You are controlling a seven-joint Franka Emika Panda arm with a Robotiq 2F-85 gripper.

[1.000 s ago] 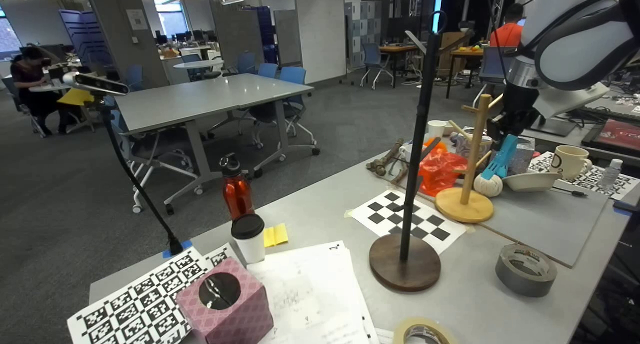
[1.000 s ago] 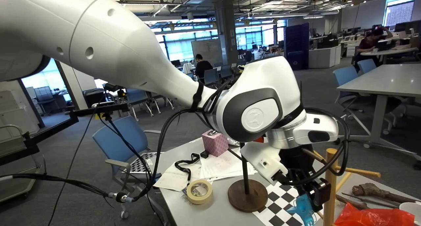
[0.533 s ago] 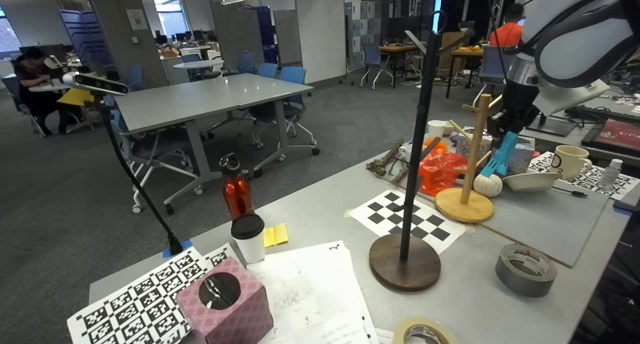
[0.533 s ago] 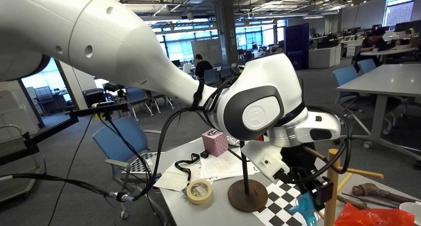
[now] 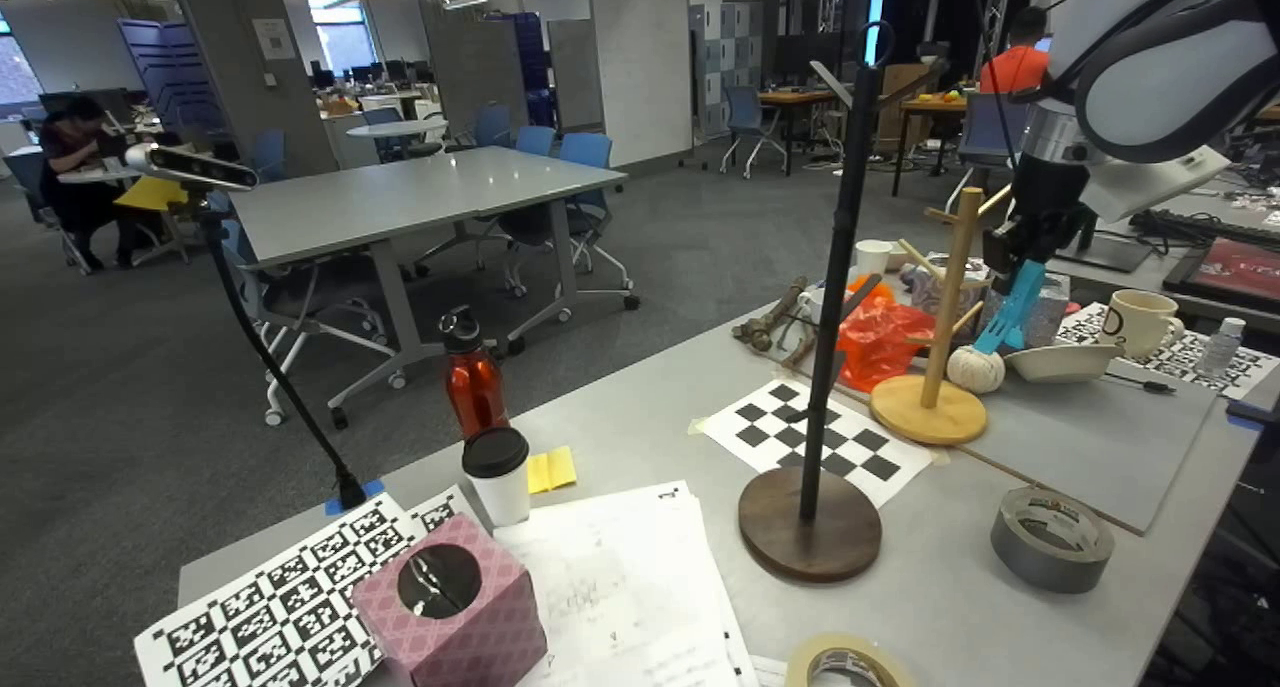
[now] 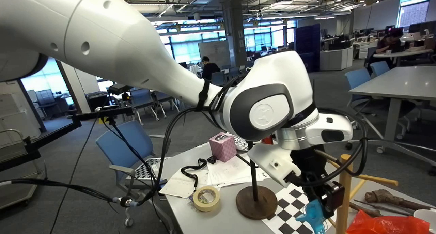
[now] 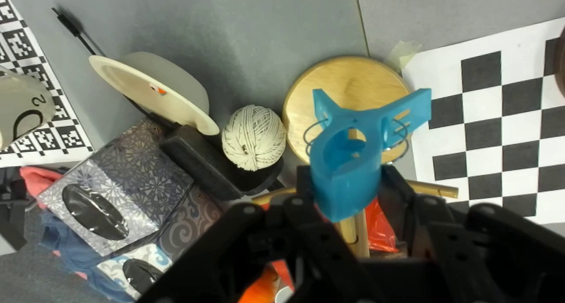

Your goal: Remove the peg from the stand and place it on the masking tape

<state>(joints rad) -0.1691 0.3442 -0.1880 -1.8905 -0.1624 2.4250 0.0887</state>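
Observation:
The peg, a bright teal-blue pronged clip, is held in the air in an exterior view (image 5: 1012,312), and it also shows in an exterior view (image 6: 312,215) and the wrist view (image 7: 346,188). My gripper (image 7: 346,181) is shut on it, a dark finger pressed to each side. The light wooden stand, with a round disc base (image 5: 928,417) and an upright post (image 6: 344,189), is just beside the peg. In the wrist view the peg's prongs overlap the disc (image 7: 348,73). The duct tape, a thick grey roll (image 5: 1040,562), lies near the table's edge; other views do not show it.
A tall black pole on a dark round base (image 5: 810,547) stands between the stand and the papers. A ball of twine (image 7: 254,137), a tilted bowl (image 7: 154,87), a red bag (image 5: 885,339) and a mug (image 5: 1138,322) are near the stand. A tan tape ring (image 6: 204,207) lies farther off.
My gripper and the peg have shifted slightly right and up in an exterior view, a little farther from the stand's post. The grip on the peg stays the same.

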